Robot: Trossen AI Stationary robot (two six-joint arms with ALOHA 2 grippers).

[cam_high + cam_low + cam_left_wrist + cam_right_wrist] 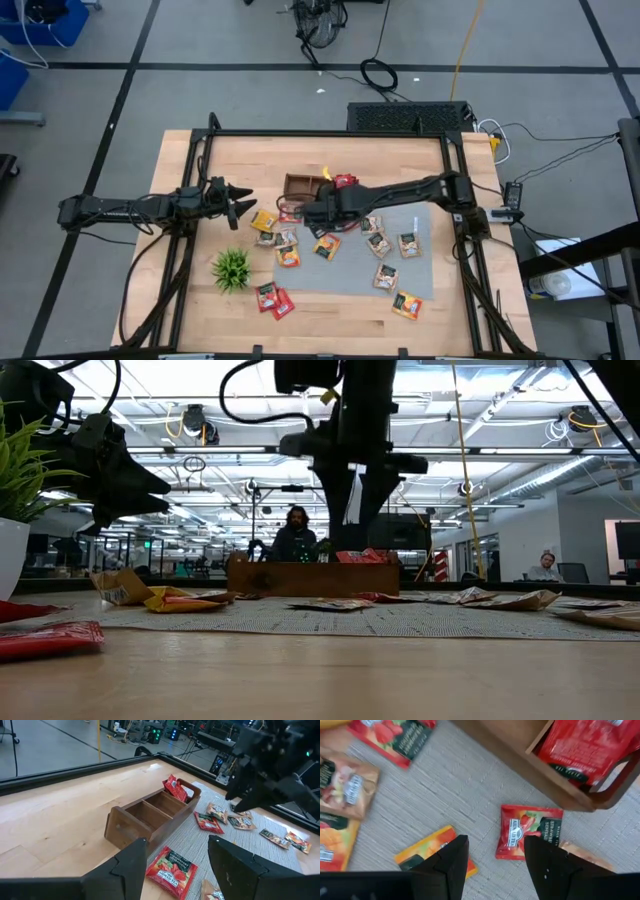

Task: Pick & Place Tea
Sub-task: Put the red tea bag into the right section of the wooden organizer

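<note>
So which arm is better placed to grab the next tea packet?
Probably the right: its open gripper hovers directly above a red packet on the mat beside the wooden tray. The left gripper waits open over bare wood left of the mat.

You have open tabletop point(190, 300) far and left; the wooden tray point(300, 184), plant point(232, 268) and scattered tea packets point(385, 277) crowd the middle.

Left gripper point(243, 203) and right gripper point(300, 216) open, seemingly empty.

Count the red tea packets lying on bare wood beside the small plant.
2. One red tea packet lies beside the plant; a second red tea packet adjoins it, nearer the table edge. Nothing covers that spot.
</note>
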